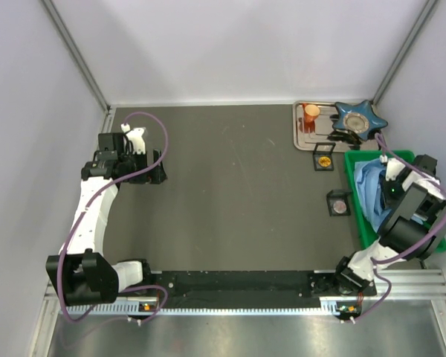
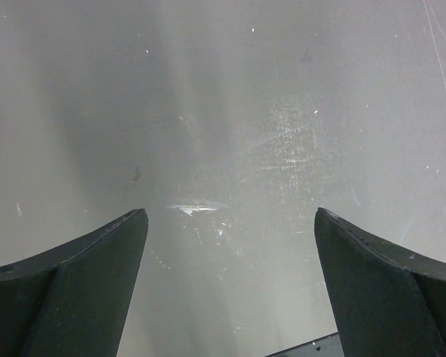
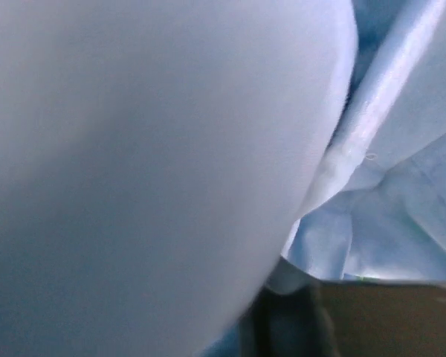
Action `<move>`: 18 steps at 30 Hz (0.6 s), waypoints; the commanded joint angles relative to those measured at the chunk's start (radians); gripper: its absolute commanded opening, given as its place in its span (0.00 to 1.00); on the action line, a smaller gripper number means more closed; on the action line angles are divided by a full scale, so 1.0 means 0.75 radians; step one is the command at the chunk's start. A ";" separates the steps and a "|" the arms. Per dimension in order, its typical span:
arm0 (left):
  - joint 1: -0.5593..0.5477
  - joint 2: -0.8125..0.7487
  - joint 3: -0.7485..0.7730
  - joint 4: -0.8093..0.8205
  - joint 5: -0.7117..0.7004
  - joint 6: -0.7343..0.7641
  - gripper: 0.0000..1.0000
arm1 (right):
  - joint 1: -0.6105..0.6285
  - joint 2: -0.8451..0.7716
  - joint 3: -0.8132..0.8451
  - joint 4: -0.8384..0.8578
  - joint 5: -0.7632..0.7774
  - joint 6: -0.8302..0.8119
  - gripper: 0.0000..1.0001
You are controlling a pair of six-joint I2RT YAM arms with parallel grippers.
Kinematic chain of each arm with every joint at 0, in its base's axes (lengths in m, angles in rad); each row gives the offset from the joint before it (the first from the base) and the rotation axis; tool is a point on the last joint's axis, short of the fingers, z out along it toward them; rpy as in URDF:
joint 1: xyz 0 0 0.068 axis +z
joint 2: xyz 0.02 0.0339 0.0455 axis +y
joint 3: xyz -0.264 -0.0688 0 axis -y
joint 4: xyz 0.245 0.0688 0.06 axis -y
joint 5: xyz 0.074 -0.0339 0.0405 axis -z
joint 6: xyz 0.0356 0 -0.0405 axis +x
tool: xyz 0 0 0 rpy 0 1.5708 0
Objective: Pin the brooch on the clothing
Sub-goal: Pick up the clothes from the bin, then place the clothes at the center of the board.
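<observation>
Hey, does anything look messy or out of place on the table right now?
The light blue button-up shirt lies crumpled in the green plastic bin on the right side, not spread flat for pinning. Nothing looks spilled or damaged.

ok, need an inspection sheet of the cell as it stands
surface: dark grey mat, no spills seen.
job's things: light blue shirt bunched in green bin; far black box holds a gold round piece, near black box a brownish one, likely brooches; both sit on the mat beside the bin.
clutter: metal tray, far right, holding orange cup and blue star-shaped dish.
grippers: left gripper open, empty; right gripper down in the bin at the shirt, jaws hidden by fabric.
cables: purple cables loop along both arms, no snag seen.
surroundings: pale enclosure walls; nothing else seen.
</observation>
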 commanded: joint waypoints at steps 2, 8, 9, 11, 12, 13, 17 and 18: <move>-0.006 -0.006 0.041 0.037 0.036 0.022 0.99 | -0.015 -0.243 0.067 -0.111 -0.076 -0.020 0.00; -0.004 0.023 0.108 -0.031 0.093 0.046 0.99 | -0.015 -0.478 0.471 -0.377 -0.208 0.002 0.00; -0.004 0.029 0.128 -0.039 0.102 0.048 0.98 | -0.013 -0.485 0.543 -0.406 -0.231 0.023 0.00; -0.004 0.033 0.143 -0.045 0.112 0.040 0.98 | -0.013 -0.459 0.786 -0.510 -0.308 0.060 0.00; -0.004 0.031 0.155 -0.045 0.120 0.036 0.98 | -0.003 -0.442 0.876 -0.545 -0.333 0.096 0.00; -0.004 0.031 0.159 -0.045 0.124 0.032 0.98 | 0.011 -0.420 0.966 -0.580 -0.352 0.119 0.00; -0.002 0.041 0.184 -0.047 0.120 -0.013 0.98 | 0.150 -0.330 1.465 -0.684 -0.413 0.233 0.00; -0.002 0.047 0.194 -0.045 0.098 -0.048 0.99 | 0.209 -0.295 1.539 -0.690 -0.415 0.272 0.00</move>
